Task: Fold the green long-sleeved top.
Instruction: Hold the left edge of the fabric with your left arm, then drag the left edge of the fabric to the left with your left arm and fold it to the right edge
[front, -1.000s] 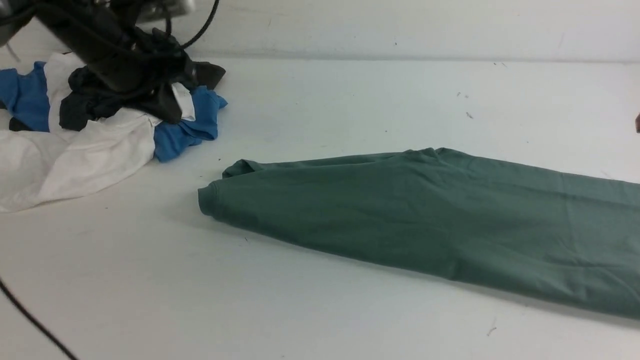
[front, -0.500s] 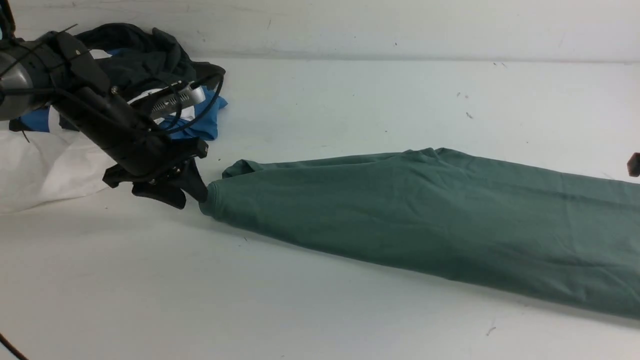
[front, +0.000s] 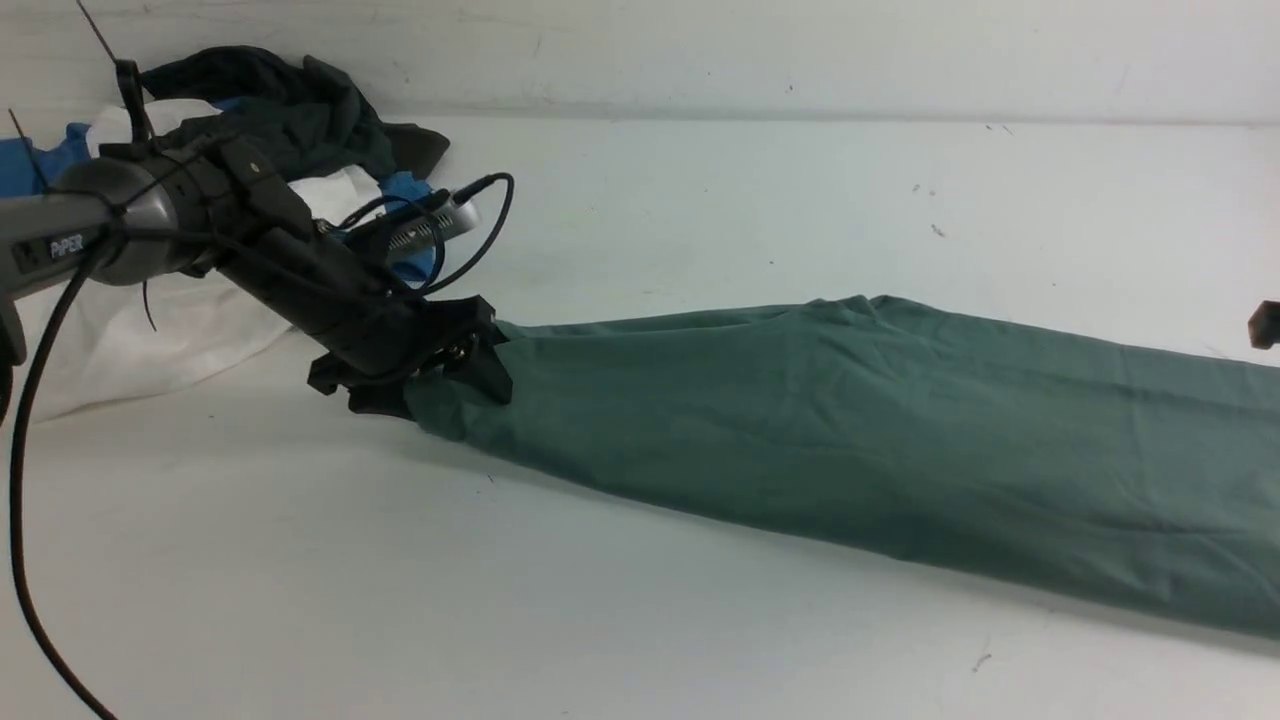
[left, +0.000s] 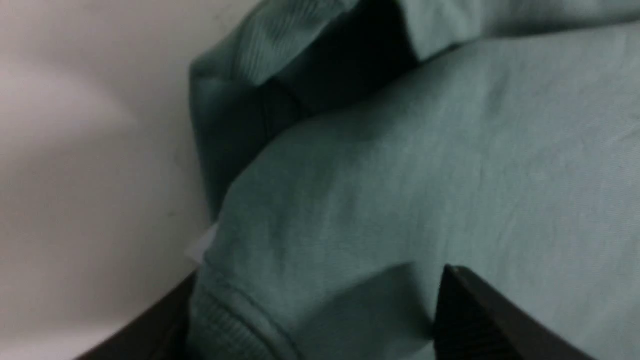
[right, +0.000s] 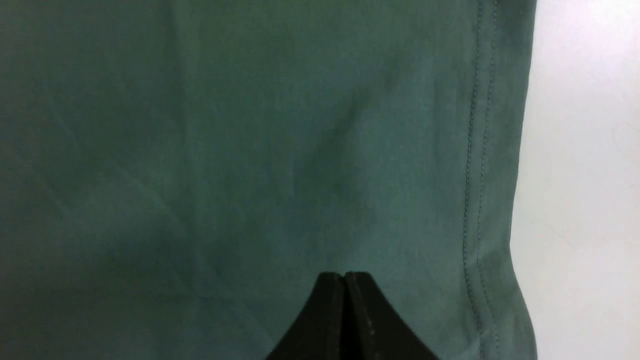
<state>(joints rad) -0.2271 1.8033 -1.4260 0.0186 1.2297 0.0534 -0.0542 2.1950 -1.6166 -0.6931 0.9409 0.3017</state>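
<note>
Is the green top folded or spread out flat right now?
Folded lengthwise: the green long-sleeved top lies as a long narrow band, layers doubled at its end.

One legible mark: "PIPER", white letters on the grey link of the left arm, front view. No other readable text anywhere.

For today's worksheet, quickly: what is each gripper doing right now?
Left gripper: open, its fingers either side of the green top's collar end.
Right gripper: shut, over the top's hem end, holding nothing visible.
</note>
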